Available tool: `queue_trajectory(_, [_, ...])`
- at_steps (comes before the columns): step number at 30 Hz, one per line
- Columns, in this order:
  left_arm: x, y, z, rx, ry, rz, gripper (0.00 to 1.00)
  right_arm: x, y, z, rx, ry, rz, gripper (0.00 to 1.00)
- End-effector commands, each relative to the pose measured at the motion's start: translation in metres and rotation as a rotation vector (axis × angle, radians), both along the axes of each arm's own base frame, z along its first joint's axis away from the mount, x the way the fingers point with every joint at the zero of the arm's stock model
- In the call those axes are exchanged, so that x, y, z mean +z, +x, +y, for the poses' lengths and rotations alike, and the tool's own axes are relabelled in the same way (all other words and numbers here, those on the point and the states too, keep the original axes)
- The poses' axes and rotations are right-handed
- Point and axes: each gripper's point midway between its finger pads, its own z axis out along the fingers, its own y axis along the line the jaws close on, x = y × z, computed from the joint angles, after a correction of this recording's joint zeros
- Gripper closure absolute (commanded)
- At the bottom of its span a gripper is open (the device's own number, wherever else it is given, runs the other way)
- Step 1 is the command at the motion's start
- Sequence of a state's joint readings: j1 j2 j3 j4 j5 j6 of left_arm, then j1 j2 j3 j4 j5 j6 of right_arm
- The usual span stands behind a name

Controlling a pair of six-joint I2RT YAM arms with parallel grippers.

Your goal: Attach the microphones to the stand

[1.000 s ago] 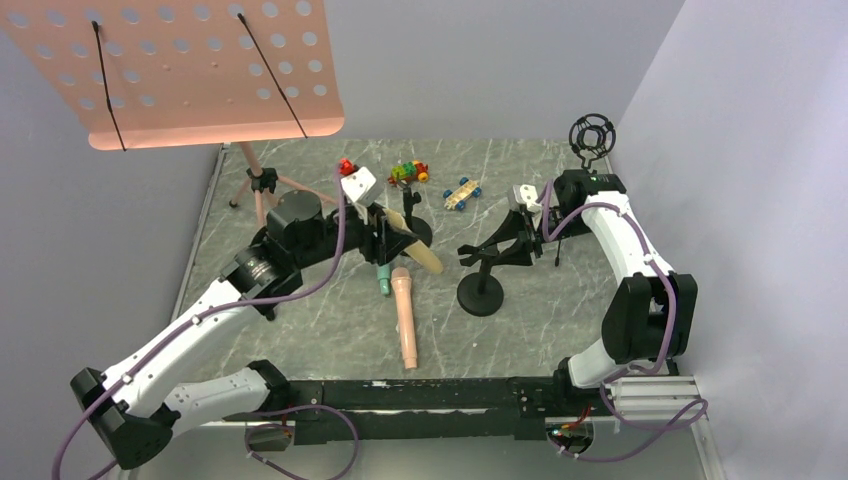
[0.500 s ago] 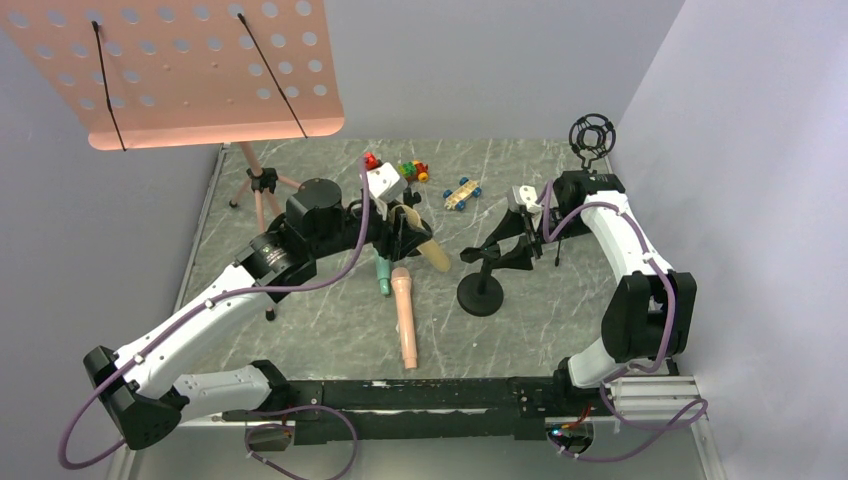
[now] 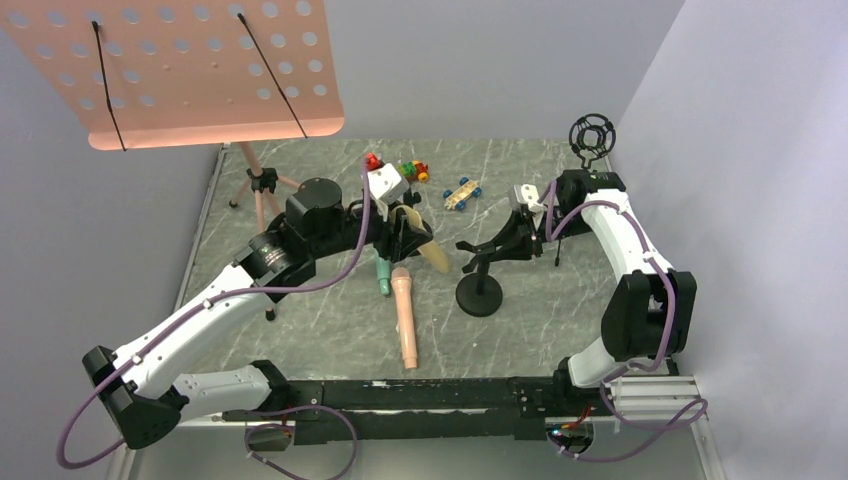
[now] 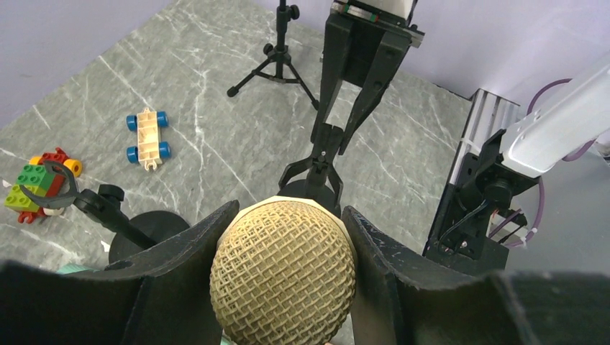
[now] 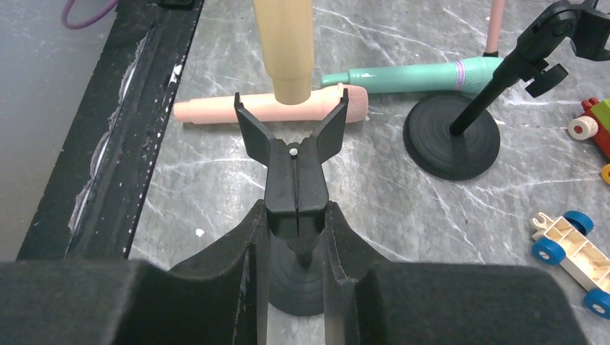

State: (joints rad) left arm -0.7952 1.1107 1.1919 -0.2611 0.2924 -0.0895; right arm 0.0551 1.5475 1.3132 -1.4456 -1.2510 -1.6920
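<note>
**Yellow microphone poised at the clip of the stand**

The left fingers (image 4: 180,266) are clamped on the pale yellow microphone (image 4: 283,280), one on each side just below its mesh head. The microphone is held off the tabletop (image 3: 330,330) near the middle, slanting towards the right arm.

On the other side, the right fingers (image 5: 230,259) are closed narrowly around the black clip (image 5: 295,180) on top of the stand (image 3: 480,295), whose round base sits on the tabletop right of centre. In the right wrist view the clip's forked mouth opens towards the yellow handle. The handle's butt end hangs right at that fork, though I cannot tell whether the two touch.

The peach-pink microphone (image 3: 404,315) lies flat on the tabletop in front of the left fingers, with its head towards the far side. The mint-green microphone (image 3: 383,272) also lies flat, one end just beside the pink one's head.

A second stand (image 5: 452,140) with a round base stands near the green microphone. A beige toy car (image 3: 462,192) with blue wheels and some brick toys (image 3: 410,171) sit farther back.
</note>
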Motion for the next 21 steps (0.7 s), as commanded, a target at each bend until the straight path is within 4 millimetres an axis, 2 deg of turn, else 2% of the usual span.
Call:
queue_trajectory(1, [0.035,-0.007,-0.007,-0.052,-0.057,-0.075,1.00,0.008,-0.002,0.002,0.013,0.018,-0.009,0.96])
queue_trajectory(6, [0.039,-0.012,-0.015,-0.094,-0.060,-0.072,1.00,0.008,-0.001,0.003,0.014,0.019,-0.008,0.95])
queue_trajectory(12, [0.040,-0.012,-0.034,-0.143,-0.044,-0.067,1.00,0.007,-0.001,0.003,0.014,0.022,-0.006,0.94])
queue_trajectory(17, [0.026,-0.003,-0.049,-0.167,0.018,-0.035,1.00,0.008,-0.001,0.003,0.014,0.021,-0.007,0.94])
queue_trajectory(21, [0.016,0.002,-0.054,-0.164,0.049,-0.025,1.00,0.006,-0.001,0.002,0.016,0.018,-0.007,0.95])
